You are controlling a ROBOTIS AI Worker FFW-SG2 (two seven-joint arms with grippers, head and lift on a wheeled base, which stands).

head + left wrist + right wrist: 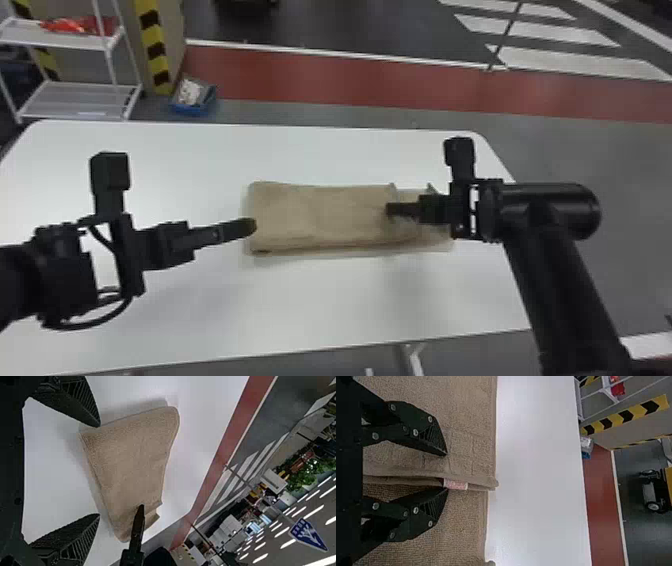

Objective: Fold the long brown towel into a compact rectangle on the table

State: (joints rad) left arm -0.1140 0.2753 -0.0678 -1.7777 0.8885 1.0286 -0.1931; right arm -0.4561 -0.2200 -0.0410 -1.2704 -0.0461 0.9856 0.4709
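The brown towel lies folded in layers as a long strip across the table, its right part reaching under my right gripper. Seen from the right wrist, that gripper is open, its fingers on either side of a raised layer edge of the towel with a small white label. My left gripper is at the towel's left end. In the left wrist view the left gripper stands wide open, with the towel beyond its fingertips and nothing between them.
The white table extends around the towel on all sides. Behind it on the floor are a blue bin and, at the far left, a white shelf rack. A striped pillar stands beside the rack.
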